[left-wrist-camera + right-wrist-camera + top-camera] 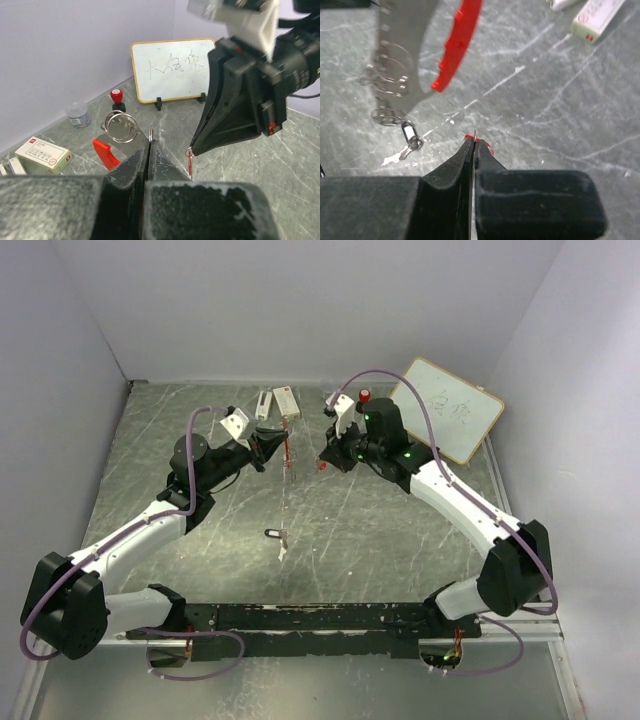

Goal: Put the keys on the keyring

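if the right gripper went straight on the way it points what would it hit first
Most likely the table top; the right gripper aims down at it, with the keyring off to one side.

The grey, white-veined table [360, 540] carries a wood-framed whiteboard [455, 405] on black feet at the back right, a red-capped black cylinder [365, 396] near it, a small white cardboard box [285, 400], and a black-headed silver key [272, 533] near centre.

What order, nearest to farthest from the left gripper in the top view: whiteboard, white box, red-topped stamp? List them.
1. white box, just beyond the left gripper
2. red-topped stamp, back right
3. whiteboard, farthest right
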You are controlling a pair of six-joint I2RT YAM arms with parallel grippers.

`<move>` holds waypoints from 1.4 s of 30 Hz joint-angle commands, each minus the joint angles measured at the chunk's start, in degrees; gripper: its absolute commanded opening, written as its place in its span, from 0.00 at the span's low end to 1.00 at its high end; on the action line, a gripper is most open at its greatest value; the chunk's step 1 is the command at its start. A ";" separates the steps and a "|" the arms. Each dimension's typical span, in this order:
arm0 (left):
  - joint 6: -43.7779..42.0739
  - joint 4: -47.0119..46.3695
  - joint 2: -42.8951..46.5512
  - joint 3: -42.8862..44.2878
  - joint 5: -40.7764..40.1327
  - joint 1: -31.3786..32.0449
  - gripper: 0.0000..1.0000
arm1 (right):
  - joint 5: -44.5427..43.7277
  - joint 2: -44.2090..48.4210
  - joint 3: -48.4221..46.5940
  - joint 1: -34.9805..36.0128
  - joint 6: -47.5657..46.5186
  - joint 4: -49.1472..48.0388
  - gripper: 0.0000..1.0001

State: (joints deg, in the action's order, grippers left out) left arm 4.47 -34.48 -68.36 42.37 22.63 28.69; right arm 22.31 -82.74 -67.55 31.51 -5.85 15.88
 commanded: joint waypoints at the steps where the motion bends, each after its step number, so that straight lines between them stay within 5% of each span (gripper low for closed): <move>1: -0.93 -2.81 0.51 2.40 2.37 -0.44 0.07 | 6.40 2.58 0.07 -0.04 -2.93 -3.58 0.00; 15: -4.09 -2.00 -0.26 3.16 3.82 -0.39 0.07 | 17.28 1.35 -7.95 0.02 -0.77 1.67 0.00; 42: -5.94 -4.92 -0.79 2.70 8.51 -0.39 0.07 | 19.05 -2.67 -12.41 0.05 7.54 2.63 0.00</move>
State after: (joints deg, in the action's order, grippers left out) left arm -0.30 -35.53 -69.14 43.35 28.82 28.69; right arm 40.38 -84.97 -78.04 31.48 0.10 18.70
